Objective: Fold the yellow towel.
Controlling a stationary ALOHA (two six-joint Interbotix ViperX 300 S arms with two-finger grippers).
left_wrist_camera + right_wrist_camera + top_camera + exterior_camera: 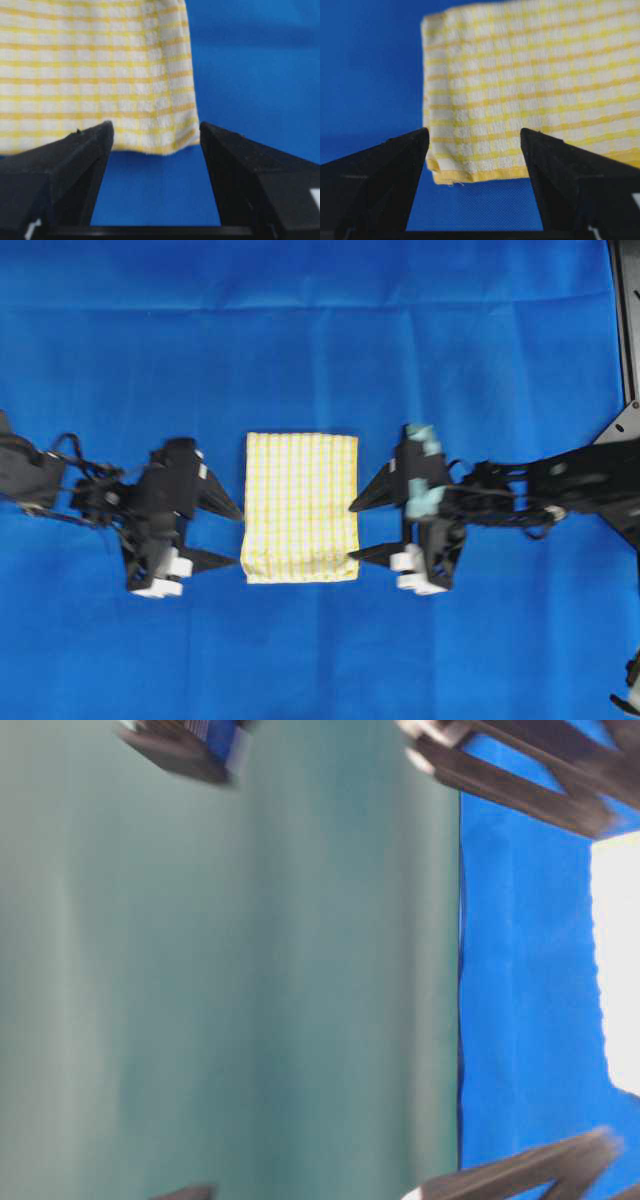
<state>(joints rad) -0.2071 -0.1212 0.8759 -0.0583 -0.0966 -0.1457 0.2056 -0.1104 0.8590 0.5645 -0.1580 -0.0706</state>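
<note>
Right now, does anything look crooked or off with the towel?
Mostly tidy. The yellow towel lies folded on the blue cloth, but its bottom edge is uneven and slightly flared at the lower-left corner. Both hands, left and right, sit open beside it.

surface: blue cloth (320, 330) | spread flat, faint creases | backdrop: grey-green wall (230, 980)

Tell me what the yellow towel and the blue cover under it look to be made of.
Yellow towel: woven cloth, probably cotton, matte; the checked weave, stitched hem and a loose thread at one corner show in the wrist views. Blue cover: plain matte fabric, judging by soft wrinkles and no shine; the fibre can't be told.
</note>
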